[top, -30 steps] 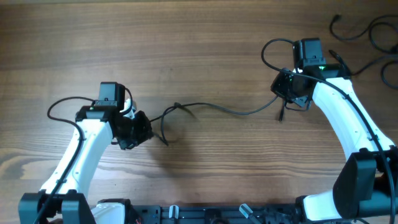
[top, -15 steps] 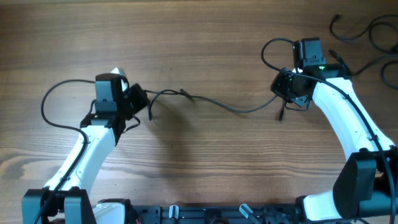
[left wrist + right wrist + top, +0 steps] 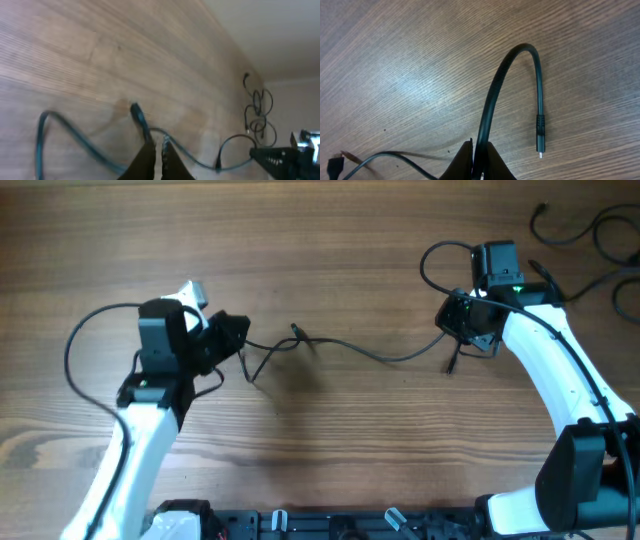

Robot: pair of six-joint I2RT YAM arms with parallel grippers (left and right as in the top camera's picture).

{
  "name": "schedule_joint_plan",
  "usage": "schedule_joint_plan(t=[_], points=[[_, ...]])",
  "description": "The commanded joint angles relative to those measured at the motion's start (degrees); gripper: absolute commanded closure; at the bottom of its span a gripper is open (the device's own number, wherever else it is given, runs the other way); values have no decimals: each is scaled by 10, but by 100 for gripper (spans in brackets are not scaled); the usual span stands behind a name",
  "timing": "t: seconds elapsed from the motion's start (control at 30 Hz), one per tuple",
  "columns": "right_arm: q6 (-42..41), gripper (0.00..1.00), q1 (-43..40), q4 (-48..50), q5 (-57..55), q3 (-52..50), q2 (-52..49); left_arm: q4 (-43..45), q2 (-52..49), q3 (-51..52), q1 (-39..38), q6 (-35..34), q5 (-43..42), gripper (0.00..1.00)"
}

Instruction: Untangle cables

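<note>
Across table (image 3: 320, 240) centre, slack cable (image 3: 390, 360); spare cables (image 3: 535, 218) right edge.

Wood-grain table (image 3: 330, 460) fills overhead view w/ even light; pale wall (image 3: 270, 30) beyond its edge in left wrist view

Both arms bend inward, the left gripper (image 3: 234, 337) and right gripper (image 3: 458, 335) seemingly pinched closed.
</note>
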State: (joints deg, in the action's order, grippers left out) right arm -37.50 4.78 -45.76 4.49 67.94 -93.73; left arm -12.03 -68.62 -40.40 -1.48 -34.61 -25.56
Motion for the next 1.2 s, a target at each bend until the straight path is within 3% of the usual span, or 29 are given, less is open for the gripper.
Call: schedule_joint_plan(t=[0.0, 0.03, 0.1, 0.2, 0.33, 0.5, 0.63, 0.83, 0.97, 1.03, 1.17], points=[[-2, 90, -1, 3, 5, -1, 3, -100, 29, -1, -2, -47, 94, 72], [-2, 90, -1, 3, 5, -1, 3, -130, 22, 0, -2, -80, 107, 73], [-2, 91, -1, 3, 6, -1, 3, -150, -10, 0, -2, -139, 109, 55], [-1, 90, -1, 0, 7, -1, 3, -145, -79, 0, 7, -211, 107, 56], [1, 90, -1, -5, 7, -1, 3, -83, -156, 0, 30, -229, 5, 40], [2, 90, -1, -3, 7, -1, 3, 14, -174, 0, 52, -226, -80, 39], [0, 90, -1, 3, 7, -1, 3, 66, -179, 0, 59, -226, -53, 39], [0, 90, -1, 3, 7, -1, 3, 144, -186, 0, 58, -227, -130, 38], [0, 90, -1, 3, 7, -1, 3, 148, -188, 0, 57, -233, -94, 44], [0, 90, -1, 3, 7, -1, 3, 127, -195, 0, 50, -254, -37, 43], [0, 90, -1, 3, 20, -1, 3, 193, -215, 0, 47, -263, -28, 42]])
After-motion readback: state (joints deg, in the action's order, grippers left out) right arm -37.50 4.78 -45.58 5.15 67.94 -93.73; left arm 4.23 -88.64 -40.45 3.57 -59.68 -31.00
